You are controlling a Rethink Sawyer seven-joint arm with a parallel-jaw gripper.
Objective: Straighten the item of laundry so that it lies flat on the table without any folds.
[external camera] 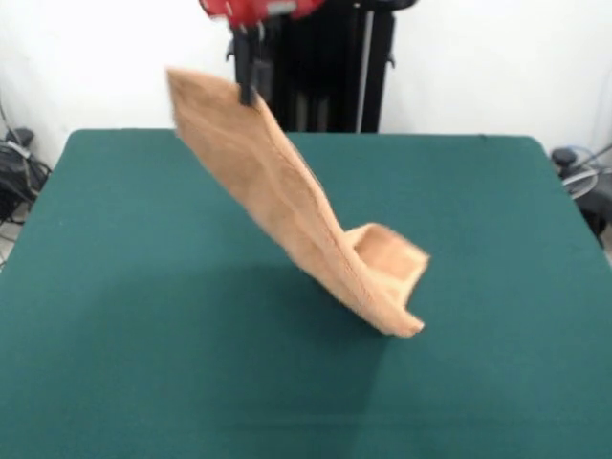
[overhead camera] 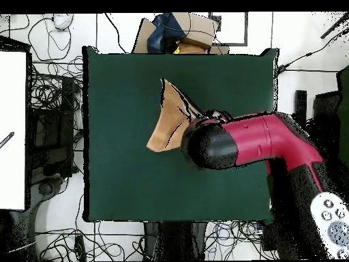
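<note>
The light orange-tan towel [external camera: 287, 201] hangs stretched from its top edge high above the dark green table [external camera: 143, 316]. My gripper [external camera: 249, 91] is shut on that top edge near a corner. The towel slopes down to the right, and its lower end [external camera: 387, 277] curls into a fold that rests on the table. From overhead the towel [overhead camera: 169, 123] shows as a narrow tan wedge left of the red and black arm [overhead camera: 238, 144], which hides the gripper.
Cables and equipment lie around the table on the floor [overhead camera: 51, 102]. A cardboard box and blue item [overhead camera: 178, 33] sit past the table's top edge in the overhead view. A white board [overhead camera: 12, 129] stands at the left.
</note>
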